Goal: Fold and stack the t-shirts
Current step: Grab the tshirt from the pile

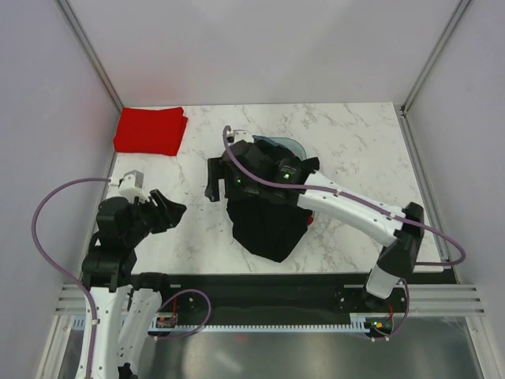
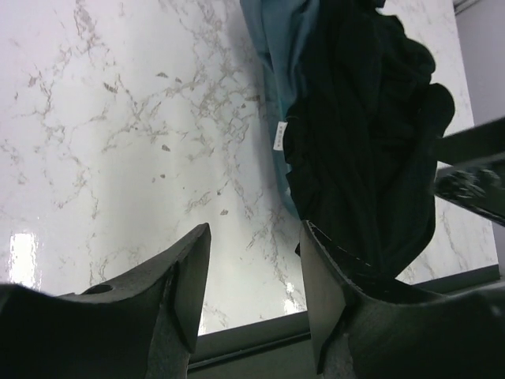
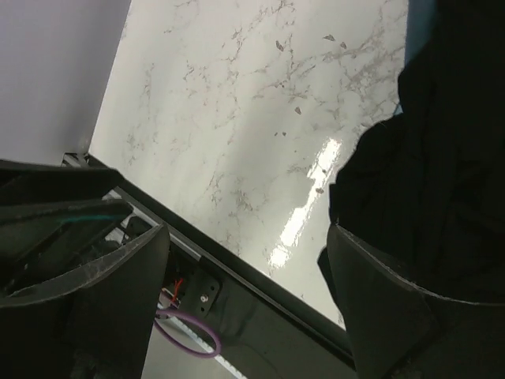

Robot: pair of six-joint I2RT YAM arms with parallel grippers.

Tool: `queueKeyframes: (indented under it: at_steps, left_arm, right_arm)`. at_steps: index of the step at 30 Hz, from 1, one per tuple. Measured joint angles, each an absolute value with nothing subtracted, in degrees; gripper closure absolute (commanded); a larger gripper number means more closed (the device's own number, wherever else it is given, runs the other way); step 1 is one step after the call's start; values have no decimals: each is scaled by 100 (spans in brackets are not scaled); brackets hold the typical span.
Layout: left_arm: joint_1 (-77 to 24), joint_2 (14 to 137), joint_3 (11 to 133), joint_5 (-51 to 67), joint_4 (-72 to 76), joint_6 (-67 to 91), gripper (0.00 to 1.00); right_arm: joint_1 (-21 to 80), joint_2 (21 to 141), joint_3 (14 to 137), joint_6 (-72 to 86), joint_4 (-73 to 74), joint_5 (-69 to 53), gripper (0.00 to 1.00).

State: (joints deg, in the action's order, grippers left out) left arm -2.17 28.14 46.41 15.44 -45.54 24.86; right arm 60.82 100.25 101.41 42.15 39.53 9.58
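The black t-shirt (image 1: 268, 229) is soft matt cloth, the table (image 1: 355, 150) glossy and marble-veined.

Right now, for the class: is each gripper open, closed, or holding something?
Left gripper: open, empty.
Right gripper: open; black shirt beside one finger, not gripped.

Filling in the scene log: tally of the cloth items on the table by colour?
red t-shirt, folded: 1
black t-shirt, crumpled: 1
teal-blue fabric item, partly covered: 1
Total: 3 visible
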Motion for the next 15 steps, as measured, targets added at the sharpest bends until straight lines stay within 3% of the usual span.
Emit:
queueKeyframes:
  at_steps: [8,15]
  left_arm:
    - [-217,2558,4641,1273,-4501,2563,40]
    - [-217,2508,4641,910,-4510,2683,34]
  right_arm:
    - [6093,7273,7500,4239,4115,1105,8]
    - [6104,6364,5612,4600,3972,808,10]
